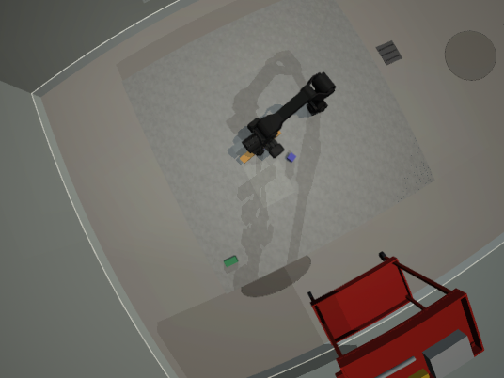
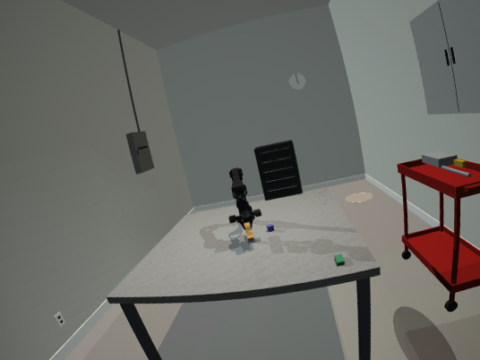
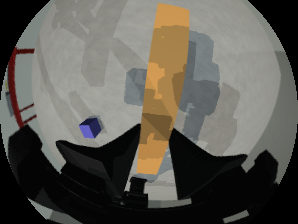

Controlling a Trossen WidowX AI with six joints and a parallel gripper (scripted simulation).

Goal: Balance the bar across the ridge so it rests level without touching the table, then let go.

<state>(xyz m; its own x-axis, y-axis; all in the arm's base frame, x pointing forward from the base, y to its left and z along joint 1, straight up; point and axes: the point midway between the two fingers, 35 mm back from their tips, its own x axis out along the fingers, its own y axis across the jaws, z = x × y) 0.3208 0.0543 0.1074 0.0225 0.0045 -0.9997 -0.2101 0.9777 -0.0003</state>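
the orange bar (image 3: 161, 90) is clenched at its near end by the gripper (image 3: 152, 163), reaching out over the grey ridge (image 3: 136, 86) so its middle can settle there. a blue cube (image 3: 89, 128) sits beside the bar, and a green block (image 1: 230, 261) lies well apart from it on the table (image 2: 188, 269).

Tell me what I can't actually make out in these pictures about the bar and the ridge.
- Ridge: no view shows it clearly; in the wrist view the orange bar covers where it would lie.
- Bar's middle: top view, hidden under the gripper.
- Gap between bar and table: exterior view, too small to judge.
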